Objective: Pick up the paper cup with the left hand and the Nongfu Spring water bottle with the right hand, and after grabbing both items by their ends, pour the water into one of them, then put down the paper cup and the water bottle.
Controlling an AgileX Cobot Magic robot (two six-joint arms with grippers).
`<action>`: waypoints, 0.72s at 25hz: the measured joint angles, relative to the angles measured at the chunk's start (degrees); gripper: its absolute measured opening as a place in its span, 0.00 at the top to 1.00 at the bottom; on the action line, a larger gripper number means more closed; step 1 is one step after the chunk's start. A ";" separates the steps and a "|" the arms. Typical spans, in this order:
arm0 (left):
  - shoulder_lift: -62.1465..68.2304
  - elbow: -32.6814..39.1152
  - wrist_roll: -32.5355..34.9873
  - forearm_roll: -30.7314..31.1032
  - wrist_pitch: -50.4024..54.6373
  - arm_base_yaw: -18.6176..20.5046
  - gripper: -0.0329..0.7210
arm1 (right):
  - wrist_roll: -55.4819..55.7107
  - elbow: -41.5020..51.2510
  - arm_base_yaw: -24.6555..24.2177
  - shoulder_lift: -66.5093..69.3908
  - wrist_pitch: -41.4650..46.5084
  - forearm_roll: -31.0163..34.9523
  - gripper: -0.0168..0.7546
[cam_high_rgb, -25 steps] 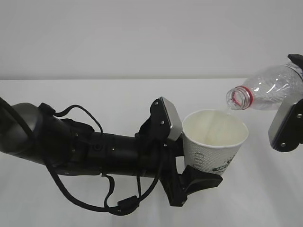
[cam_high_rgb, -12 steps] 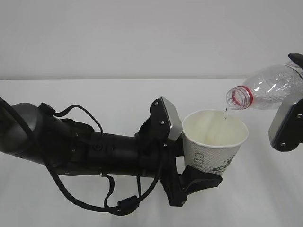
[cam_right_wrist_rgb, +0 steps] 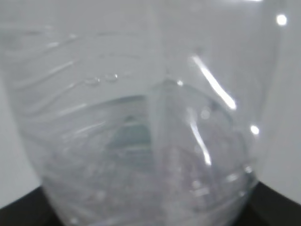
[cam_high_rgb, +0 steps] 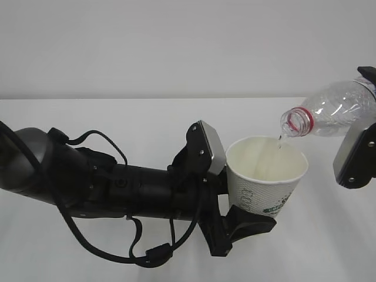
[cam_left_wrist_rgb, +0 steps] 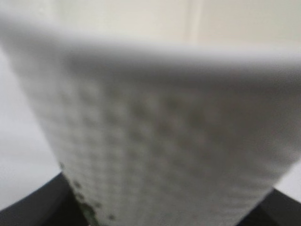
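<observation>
The white paper cup (cam_high_rgb: 267, 176) with its green logo is held upright above the table, and my left gripper (cam_high_rgb: 244, 191) is shut on its side. In the left wrist view the cup (cam_left_wrist_rgb: 155, 122) fills the frame, with dark fingers (cam_left_wrist_rgb: 28, 209) at the bottom corners. The clear Nongfu Spring water bottle (cam_high_rgb: 338, 107) lies tilted, with its red-ringed mouth (cam_high_rgb: 295, 122) down over the cup's rim. A thin stream of water (cam_high_rgb: 280, 140) falls into the cup. My right gripper (cam_high_rgb: 363, 114) is shut on the bottle's base end. The bottle (cam_right_wrist_rgb: 141, 117) fills the right wrist view.
Under both arms lies a plain white tabletop (cam_high_rgb: 117, 252). It meets a pale wall (cam_high_rgb: 176, 47) along its far edge. My black left arm (cam_high_rgb: 106, 188) with its loose cables stretches across the left half of the view.
</observation>
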 joint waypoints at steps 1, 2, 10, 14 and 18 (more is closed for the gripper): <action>0.00 0.00 0.00 0.00 0.00 0.00 0.27 | 0.00 0.00 0.00 0.00 0.00 0.00 0.34; 0.00 0.00 0.00 0.00 0.00 0.00 0.27 | 0.00 0.00 0.00 0.00 0.00 0.00 0.34; 0.00 0.00 0.00 0.00 -0.08 0.00 0.27 | -0.39 0.00 0.00 0.00 0.00 0.00 0.34; 0.00 0.00 0.00 0.00 -0.08 0.00 0.27 | -0.51 0.00 0.00 0.00 0.00 0.00 0.34; 0.00 0.00 0.00 0.00 -0.08 0.00 0.27 | -0.51 0.00 0.00 0.00 0.00 0.00 0.34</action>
